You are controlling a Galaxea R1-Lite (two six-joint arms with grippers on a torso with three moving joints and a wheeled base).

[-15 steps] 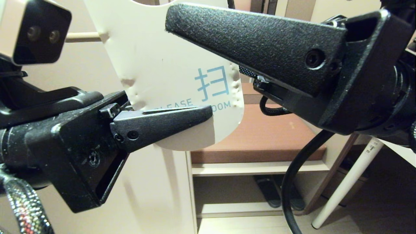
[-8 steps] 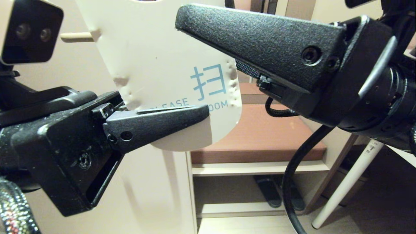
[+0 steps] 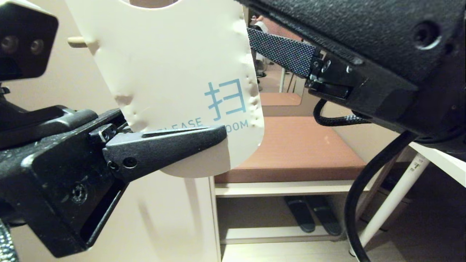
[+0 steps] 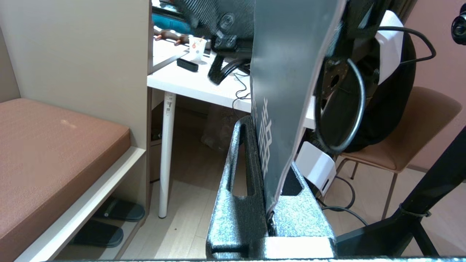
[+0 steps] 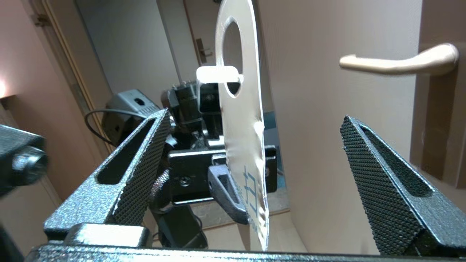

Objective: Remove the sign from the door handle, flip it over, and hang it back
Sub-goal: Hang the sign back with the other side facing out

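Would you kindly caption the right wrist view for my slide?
Open right claw straddles the sign pinched by the left claw, door handle beyond.

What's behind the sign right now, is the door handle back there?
Behind the sign, head view shows only the door handle's tip poking out past its edge; the card hides the rest. Right wrist view shows the handle bare, apart from the sign's hole. Left gripper pinches the sign's bottom end.

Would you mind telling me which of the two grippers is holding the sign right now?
The left gripper holds it, shut on the sign's lower end. The right gripper stands wide open, its fingers apart on either side of the card.
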